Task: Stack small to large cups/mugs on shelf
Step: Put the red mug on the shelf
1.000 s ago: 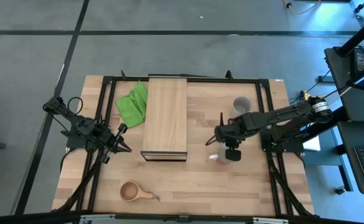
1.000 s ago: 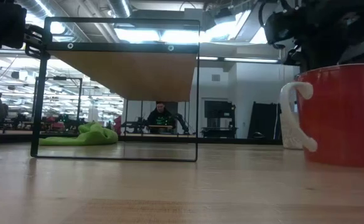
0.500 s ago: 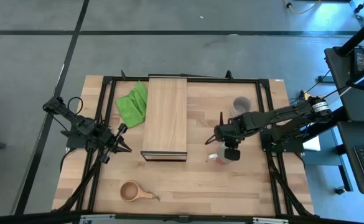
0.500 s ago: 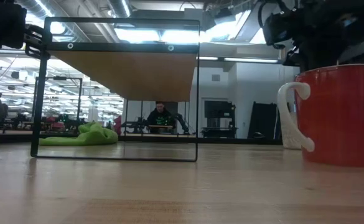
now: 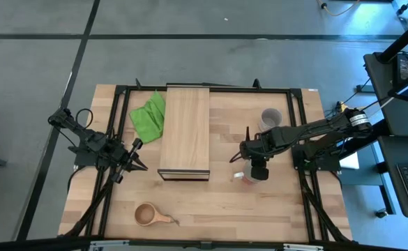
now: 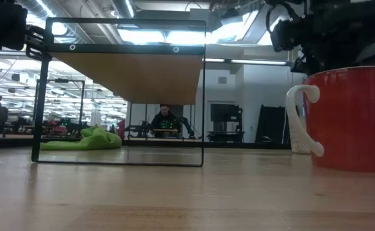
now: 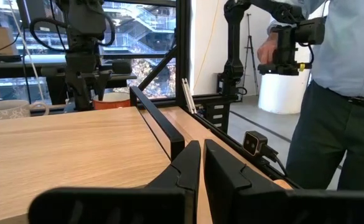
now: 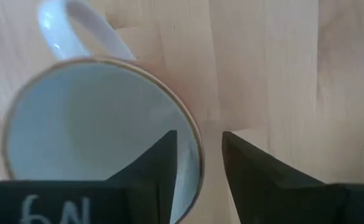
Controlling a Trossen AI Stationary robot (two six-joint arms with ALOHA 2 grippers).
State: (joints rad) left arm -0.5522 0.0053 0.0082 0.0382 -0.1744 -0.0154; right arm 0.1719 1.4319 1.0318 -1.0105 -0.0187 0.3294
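Tabletop: right tool [image 8: 199, 163] astride red mug [image 8: 94, 124] rim.

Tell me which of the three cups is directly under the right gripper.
The red mug: the right gripper hangs over its rim, one finger inside. The grey mug stands farther back, and the wooden cup lies at the table's front left.

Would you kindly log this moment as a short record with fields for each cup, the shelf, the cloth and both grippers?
red mug: upright on the table, right of the shelf, white handle showing
grey mug: on the table behind the red mug
wooden cup: near the table's front edge, left of centre
shelf: mid-table, no cup on it
green cloth: beside the shelf's left side
right gripper: open, straddling the red mug's rim, one finger inside and one outside
left gripper: shut, waiting at the table's left side
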